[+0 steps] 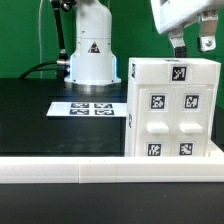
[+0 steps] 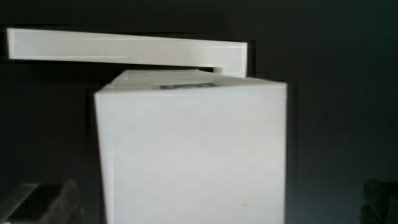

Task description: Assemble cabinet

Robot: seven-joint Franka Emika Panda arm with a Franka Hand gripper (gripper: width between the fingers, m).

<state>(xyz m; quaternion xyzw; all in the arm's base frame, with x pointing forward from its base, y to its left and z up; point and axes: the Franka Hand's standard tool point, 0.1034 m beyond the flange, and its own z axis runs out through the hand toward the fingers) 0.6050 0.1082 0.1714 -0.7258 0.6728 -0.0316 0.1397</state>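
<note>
Black desk (image 1: 30, 110) carries one white cabinet (image 1: 172, 108) at the exterior view's right, standing upright against one long white rail (image 1: 70, 170), with five square marker tags visible. One marker board (image 1: 88, 109) shows four tags. Above the cabinet hangs the end effector (image 1: 192, 43), fingers apart, holding nothing.

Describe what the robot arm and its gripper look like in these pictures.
The arm's base is glossy white with a triangular black warning sticker, and black cables trail off beside it. The gripper has a white body with pale fingers. In the wrist view the fingers are only dim, blurred shapes.
</note>
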